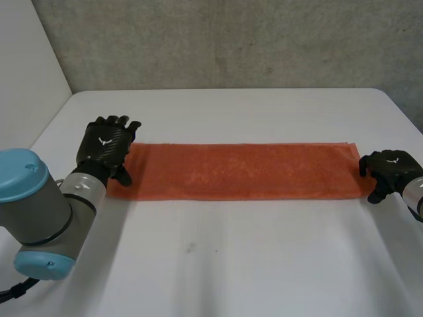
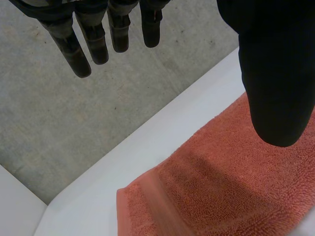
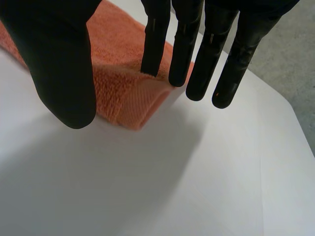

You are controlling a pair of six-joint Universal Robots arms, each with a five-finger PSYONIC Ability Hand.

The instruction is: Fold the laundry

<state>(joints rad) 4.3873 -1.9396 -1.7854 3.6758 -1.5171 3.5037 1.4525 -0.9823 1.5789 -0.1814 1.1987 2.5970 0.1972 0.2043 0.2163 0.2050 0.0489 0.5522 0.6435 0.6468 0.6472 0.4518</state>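
On my left hand [image 1: 106, 148] the fingers [image 2: 78, 54] hang straight and slightly fanned, well apart from the thumb, with nothing between them. The hemmed short end of the orange towel [image 1: 238, 172] lies just below the thumb, and I can't tell whether any part of the hand touches it. On my right hand [image 1: 391, 173] the fingers [image 3: 184, 49] are straight too, side by side, with the thumb held off to one side. The towel's other end and its layered corner sit under the gap between them, not pinched as far as I can see.

Outward from there, the towel is a long narrow strip, doubled lengthwise by the look of that corner. It lies flat across the middle of the frame in the head view, on the white table [image 1: 231, 264]. Its long axis runs left to right, straight from one hand to the other, with the left hand over the end at centre left and the right hand at the end by the right edge. The right hand is nearer; each has its own end. I judge the next fold goes along that axis, one short end carried over to the other, so the right hand, already down, must first close on the hem by it
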